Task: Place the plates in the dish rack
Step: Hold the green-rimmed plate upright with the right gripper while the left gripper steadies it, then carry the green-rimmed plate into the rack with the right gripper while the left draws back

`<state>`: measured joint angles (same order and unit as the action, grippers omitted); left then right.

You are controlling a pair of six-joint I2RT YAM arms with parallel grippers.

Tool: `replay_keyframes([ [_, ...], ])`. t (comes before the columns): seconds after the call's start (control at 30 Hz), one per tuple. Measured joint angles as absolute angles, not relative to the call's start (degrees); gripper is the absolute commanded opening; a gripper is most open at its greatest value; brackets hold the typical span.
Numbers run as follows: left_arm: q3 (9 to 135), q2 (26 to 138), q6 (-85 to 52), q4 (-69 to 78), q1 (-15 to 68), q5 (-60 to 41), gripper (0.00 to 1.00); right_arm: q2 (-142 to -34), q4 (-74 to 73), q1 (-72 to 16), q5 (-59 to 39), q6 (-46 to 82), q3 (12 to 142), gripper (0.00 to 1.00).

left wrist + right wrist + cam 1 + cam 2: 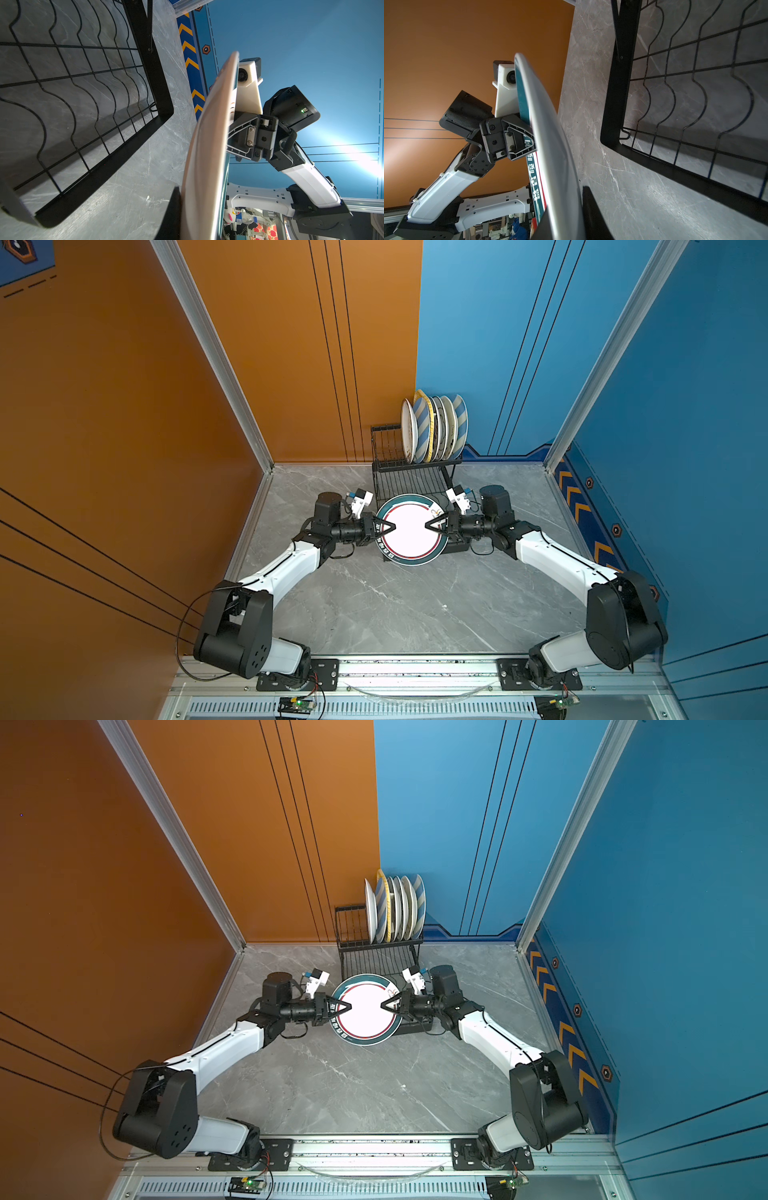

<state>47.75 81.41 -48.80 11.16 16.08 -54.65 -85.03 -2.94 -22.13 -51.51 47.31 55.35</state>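
Observation:
A white plate with a teal and red rim hangs over the near end of the black wire dish rack. My left gripper is shut on its left rim. My right gripper is shut on its right rim. In the left wrist view the plate shows edge-on against my dark finger. In the right wrist view the plate runs between my fingers. Several plates stand upright in the rack's raised tier.
The rack's flat wavy-wire grid lies on the grey marble table just beyond the held plate. An orange wall closes the left side and a blue wall the right. A metal rail runs along the front edge.

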Motion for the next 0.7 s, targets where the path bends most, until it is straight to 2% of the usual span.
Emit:
replay_keyframes([
  [0.1,47.7,81.6,-49.4,11.2,15.6,-55.0,0.01,-85.8,-4.2,-22.0,-52.1,47.1,55.6,0.02],
  [0.17,47.7,81.6,-49.6,11.3,15.2,-55.2,0.13,-86.1,-4.8,-22.0,-52.3,47.1,55.8,0.0],
  [0.2,47.7,81.6,-49.5,11.4,15.1,-55.2,0.22,-86.2,-4.9,-22.0,-52.3,47.1,55.9,0.0],
  [0.27,47.7,81.6,-49.3,11.4,14.9,-55.4,0.32,-86.3,-4.8,-22.0,-52.4,47.1,56.3,0.0],
  [0.3,47.7,81.7,-49.2,11.3,14.6,-55.5,0.41,-86.3,-4.4,-22.2,-52.3,46.7,56.9,0.0],
  [0.43,47.7,81.7,-48.8,11.0,12.9,-55.6,0.59,-86.3,0.8,-22.5,-50.5,43.2,61.1,0.0],
  [0.7,47.7,80.1,-43.9,4.2,9.1,-54.0,0.77,-83.1,17.7,-24.6,-37.2,35.5,70.3,0.0],
])
